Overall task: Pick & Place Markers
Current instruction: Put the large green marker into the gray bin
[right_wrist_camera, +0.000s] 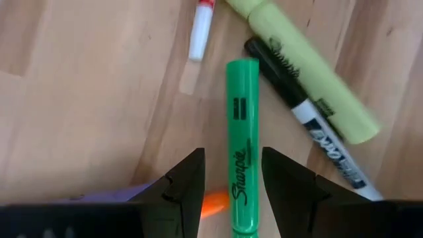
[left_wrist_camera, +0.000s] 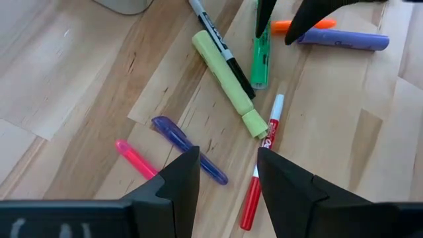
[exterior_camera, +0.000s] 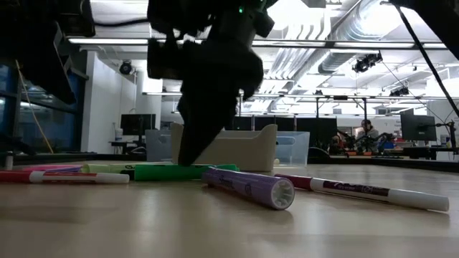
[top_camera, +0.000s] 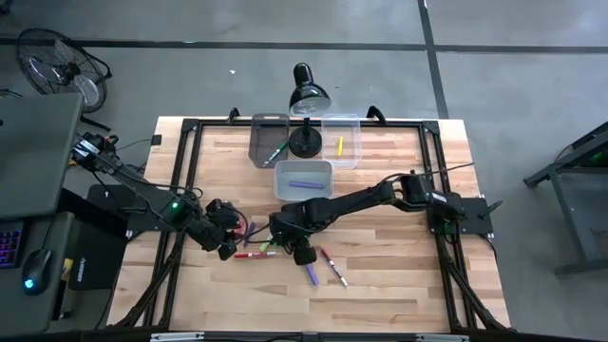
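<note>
- Looking down the right wrist view, you have the green marker (right_wrist_camera: 242,142) lying lengthwise straight ahead of the right end effector (right_wrist_camera: 232,182), its long axis running into the gap between the two fingers
- Your right end effector stands partly open, fingers either side of the green marker's near end, not yet closed on it and holding nothing
- Your right arm is the nearer one to this marker; the yellow-green marker (right_wrist_camera: 304,73) and a black-and-white marker (right_wrist_camera: 301,109) lie just beside it, at an angle
- Your left end effector (left_wrist_camera: 228,182) hovers partly open and empty over the bench (top_camera: 399,294), above the red marker (left_wrist_camera: 261,168) and a purple marker (left_wrist_camera: 188,149)
</note>
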